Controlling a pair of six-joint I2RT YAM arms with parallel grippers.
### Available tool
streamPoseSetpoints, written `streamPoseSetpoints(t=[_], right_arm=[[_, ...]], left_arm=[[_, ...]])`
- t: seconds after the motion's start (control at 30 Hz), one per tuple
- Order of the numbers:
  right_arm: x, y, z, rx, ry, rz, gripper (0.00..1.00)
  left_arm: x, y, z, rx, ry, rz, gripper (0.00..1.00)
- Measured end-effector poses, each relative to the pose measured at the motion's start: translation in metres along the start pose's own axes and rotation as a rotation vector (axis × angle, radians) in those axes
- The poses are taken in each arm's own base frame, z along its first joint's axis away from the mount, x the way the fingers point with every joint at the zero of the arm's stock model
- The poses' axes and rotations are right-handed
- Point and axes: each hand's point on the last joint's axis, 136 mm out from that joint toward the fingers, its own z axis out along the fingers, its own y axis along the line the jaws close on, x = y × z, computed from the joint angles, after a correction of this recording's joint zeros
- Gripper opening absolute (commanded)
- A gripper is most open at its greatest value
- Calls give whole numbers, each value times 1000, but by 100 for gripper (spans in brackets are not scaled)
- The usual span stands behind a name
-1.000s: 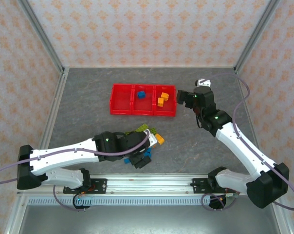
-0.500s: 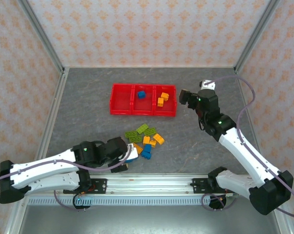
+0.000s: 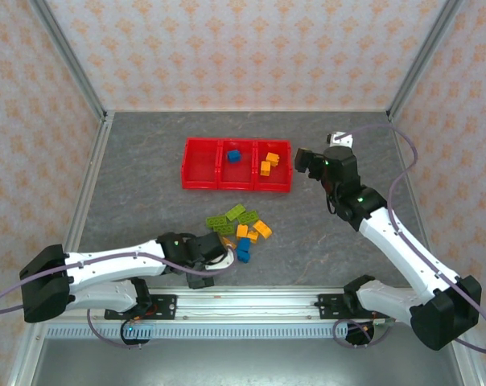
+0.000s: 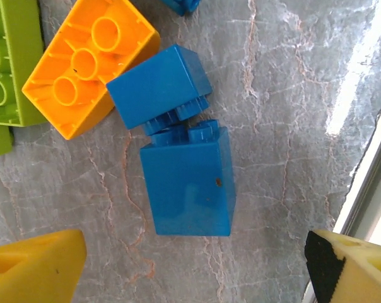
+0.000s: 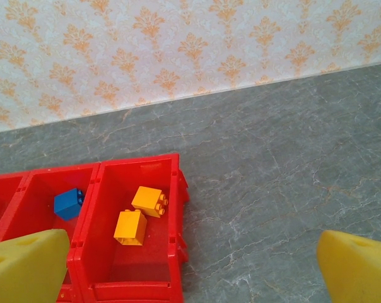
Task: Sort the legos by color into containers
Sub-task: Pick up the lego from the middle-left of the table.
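Grey stone table (image 3: 146, 161), with flowery walls all round.

Top view: the red containers (image 3: 201, 173) sit at the far middle. One blue lego is in the middle bin and two orange ones are in the right bin. The loose legos (image 3: 239, 223) lie in a heap nearer the arms. The left gripper (image 3: 219, 259) is low, just beside the heap's near edge. The right gripper (image 3: 305, 161) hangs just right of the containers, well apart from the heap. So the left arm is the nearer one.

Left wrist view: the jaws are wide open and hold nothing. A big blue brick (image 4: 187, 189) lies just ahead, in line with the gap between the yellow pads (image 4: 36, 271). Its long side points straight away from the jaws, so I think the pads would close on its two long flat sides. A second blue brick (image 4: 159, 85) touches its far end.

Right wrist view: these jaws are wide open too, and empty, to the right of the right bin.
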Motion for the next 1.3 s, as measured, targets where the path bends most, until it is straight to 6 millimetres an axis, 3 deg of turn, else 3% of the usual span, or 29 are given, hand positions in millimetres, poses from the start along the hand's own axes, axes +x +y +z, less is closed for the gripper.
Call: streamPoseSetpoints(t=[0.27, 0.53, 0.83, 1.2, 1.3], right_arm=[[9, 1, 8, 8, 30, -11, 100], [11, 1, 11, 7, 39, -14, 100], [12, 2, 11, 4, 41, -14, 100], [12, 3, 11, -3, 44, -14, 100], [13, 4, 11, -6, 45, -14, 100]], left_arm=[[-19, -2, 1, 19, -78, -9, 90], [-2, -7, 21, 38, -3, -12, 88], [-8, -4, 25, 27, -26, -20, 84], [-16, 2, 30, 12, -50, -36, 71], [-16, 4, 30, 6, -51, -41, 63]])
